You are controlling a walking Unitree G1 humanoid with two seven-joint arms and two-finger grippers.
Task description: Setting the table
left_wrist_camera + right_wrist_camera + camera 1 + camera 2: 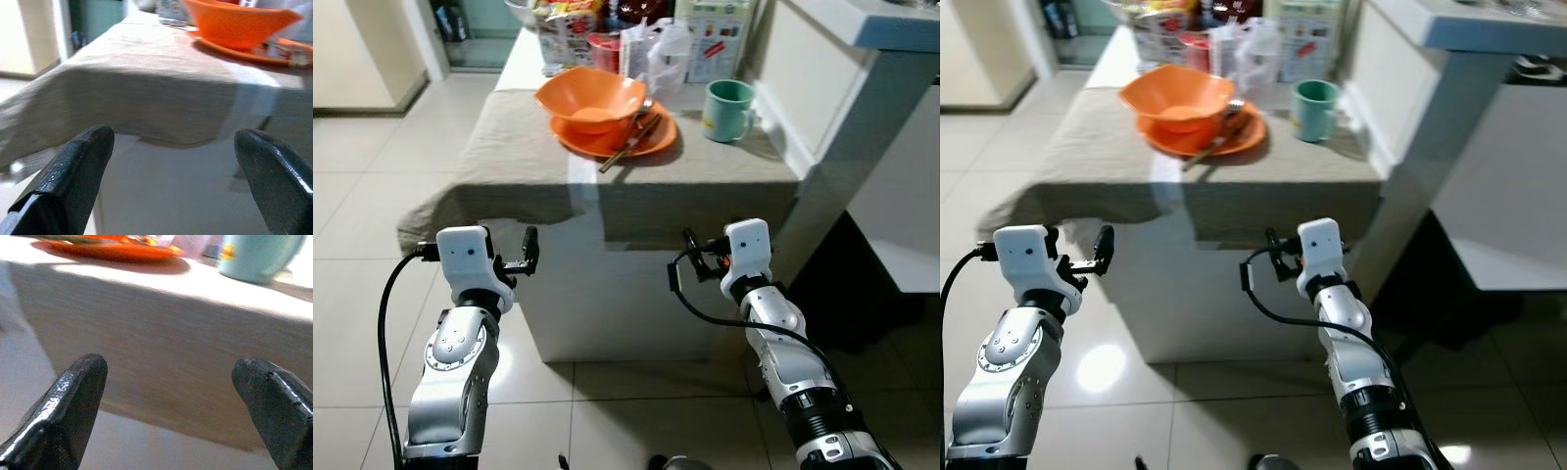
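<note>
An orange bowl (590, 98) sits on an orange plate (651, 137) on the table's beige cloth (509, 147). Chopsticks (625, 149) lean off the plate's front rim, and a spoon (644, 106) rests beside the bowl. To the right of the plate stands a teal mug (728, 110). My left gripper (524, 253) is open and held level with the table's front edge, left of the plate. My right gripper (695, 257) is open too, at the same height, in front of the mug. The wrist views show the bowl (234, 24) and the mug (254, 257) above the cloth's hanging edge.
Packets, a plastic bag (656, 49) and a carton (715, 39) crowd the table's back. A white counter (842, 98) rises close along the table's right side. Tiled floor (372, 196) lies open to the left.
</note>
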